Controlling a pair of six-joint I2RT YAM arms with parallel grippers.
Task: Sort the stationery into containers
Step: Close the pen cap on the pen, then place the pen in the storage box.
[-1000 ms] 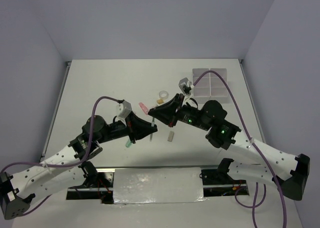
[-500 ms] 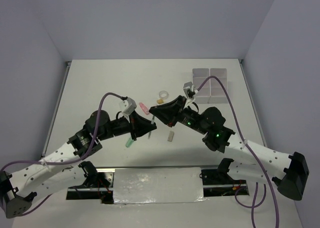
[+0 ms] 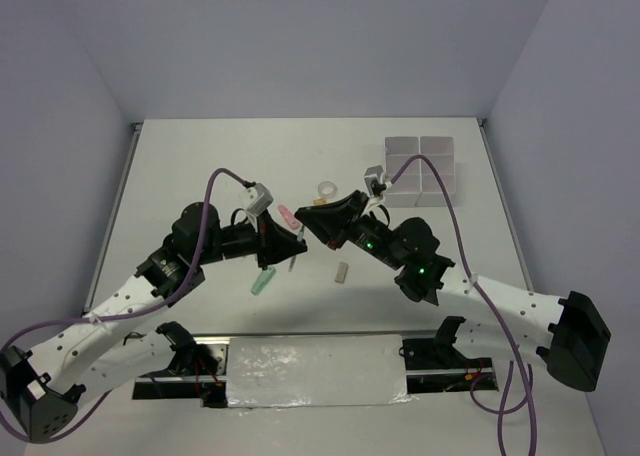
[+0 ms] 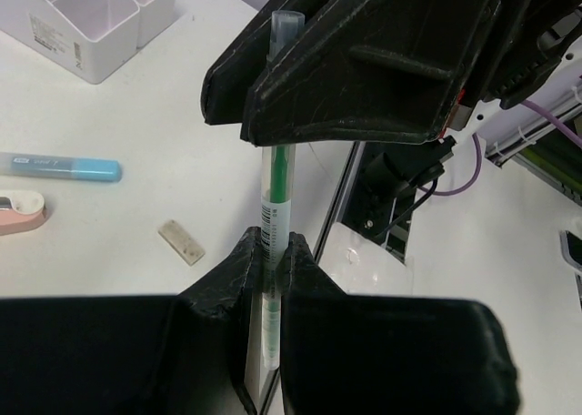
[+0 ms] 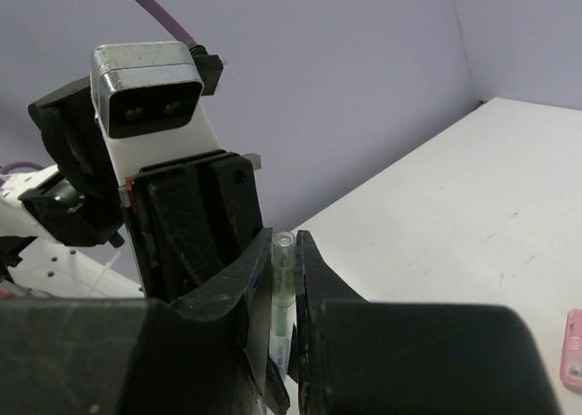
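Observation:
One thin teal pen [image 4: 277,174] stands upright above the middle of the table, gripped from both ends. My left gripper [image 4: 273,244] is shut on its lower, barcoded part, and my right gripper [image 5: 284,247] is shut on its clear-capped top [image 5: 283,244]. In the top view the left gripper [image 3: 298,244] and right gripper [image 3: 304,221] meet tip to tip. More stationery lies on the table: a pink stick [image 3: 288,216], a green stick [image 3: 263,282], a tan block [image 3: 342,271], a white tape ring [image 3: 326,189] and a blue stick [image 4: 59,167]. The divided white container [image 3: 425,171] stands at the far right.
A small tan piece [image 3: 320,203] lies beside the tape ring. A pink and white item [image 4: 18,212] rests near the blue stick. The left arm's wrist camera [image 5: 145,92] is close in front of the right gripper. Purple cables arch over both arms.
Both grippers, still joined on the pen, have shifted slightly toward the far side and left. The left arm's wrist has turned slightly and the right arm has stretched further over.

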